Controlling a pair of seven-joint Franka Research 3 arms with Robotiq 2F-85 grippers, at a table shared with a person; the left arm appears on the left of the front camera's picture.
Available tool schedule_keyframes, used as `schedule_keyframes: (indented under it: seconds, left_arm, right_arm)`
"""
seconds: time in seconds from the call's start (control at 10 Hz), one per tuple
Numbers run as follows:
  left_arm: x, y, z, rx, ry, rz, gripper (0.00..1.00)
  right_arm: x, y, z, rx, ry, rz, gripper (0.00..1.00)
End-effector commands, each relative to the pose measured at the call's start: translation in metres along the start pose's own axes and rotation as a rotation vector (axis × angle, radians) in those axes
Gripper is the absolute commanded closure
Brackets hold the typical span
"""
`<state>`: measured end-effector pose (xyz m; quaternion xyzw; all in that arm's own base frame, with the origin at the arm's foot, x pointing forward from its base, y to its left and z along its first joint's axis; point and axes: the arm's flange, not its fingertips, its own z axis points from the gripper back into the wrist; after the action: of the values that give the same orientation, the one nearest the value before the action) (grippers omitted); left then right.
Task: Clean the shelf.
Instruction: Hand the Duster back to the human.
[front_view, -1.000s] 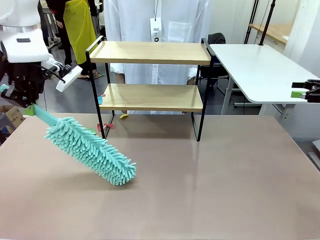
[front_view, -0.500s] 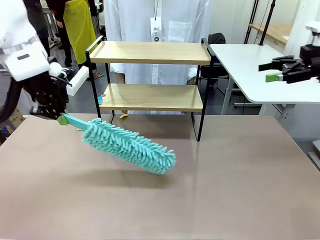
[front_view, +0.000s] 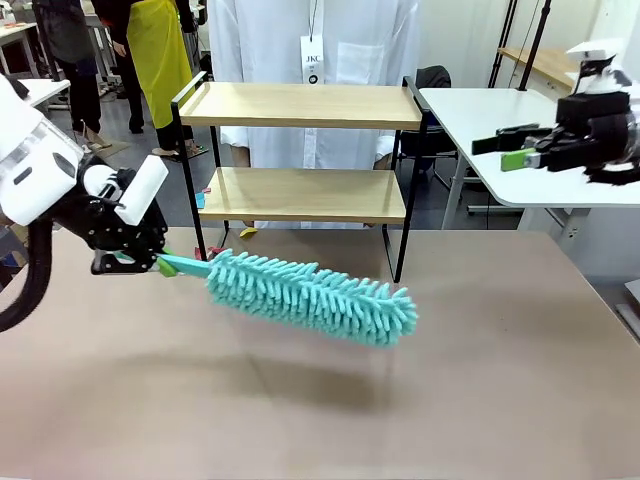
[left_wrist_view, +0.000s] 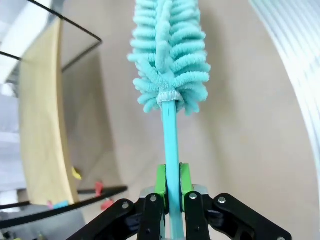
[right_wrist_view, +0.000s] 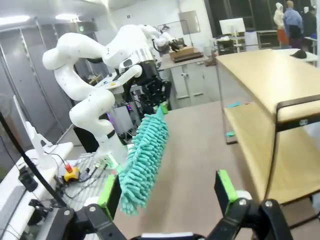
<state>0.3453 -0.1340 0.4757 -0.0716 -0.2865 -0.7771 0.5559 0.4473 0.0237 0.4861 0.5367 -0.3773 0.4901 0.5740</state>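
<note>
While my left pincer (front_view: 150, 262) pinched the duster (front_view: 310, 296) mid-frame and the right pincer (front_view: 510, 150) hung spread, lifting toward the shelf (front_view: 300, 105) seemingly came next.

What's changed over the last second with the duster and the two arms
The left gripper, still shut on the duster's handle, came down and inward, swinging the teal duster up off the table, toward level, its head carried right, in front of the shelf. The right gripper rose and reached left, still open and empty. The shelf stayed put.
</note>
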Motion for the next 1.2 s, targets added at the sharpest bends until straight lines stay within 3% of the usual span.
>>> schedule_keyframes:
  seconds: [0.0, 0.2, 0.3, 0.4, 0.5, 0.6, 0.8, 1.1]
  left_arm:
    - [-0.008, -0.018, -0.026, 0.074, -0.087, 0.024, 0.87]
    - [-0.006, -0.015, -0.038, 0.100, -0.065, 0.085, 0.87]
    - [-0.005, -0.012, -0.039, 0.071, -0.077, 0.056, 0.87]
    - [-0.006, -0.009, -0.037, 0.043, -0.076, 0.024, 0.87]
    - [-0.004, 0.011, -0.028, 0.065, -0.051, 0.089, 0.87]
    - [-0.004, 0.011, -0.028, 0.065, -0.051, 0.089, 0.87]
    - [-0.004, 0.011, -0.028, 0.065, -0.051, 0.089, 0.87]
    - [-0.004, 0.011, -0.028, 0.065, -0.051, 0.089, 0.87]
  right_arm:
    - [-0.018, 0.007, -0.027, -0.025, -0.035, 0.013, 0.00]
    - [-0.029, 0.008, -0.035, -0.095, -0.090, 0.074, 0.00]
    - [-0.022, 0.004, -0.028, 0.004, -0.027, -0.005, 0.00]
    - [-0.022, 0.004, -0.028, 0.004, -0.027, -0.005, 0.00]
    - [-0.022, 0.004, -0.028, 0.004, -0.027, -0.005, 0.00]
    - [-0.032, 0.003, -0.032, -0.012, -0.039, -0.008, 0.00]
    - [-0.076, 0.021, -0.040, -0.165, 0.089, 0.139, 0.00]
    - [-0.112, 0.025, -0.055, -0.177, 0.129, 0.218, 0.00]
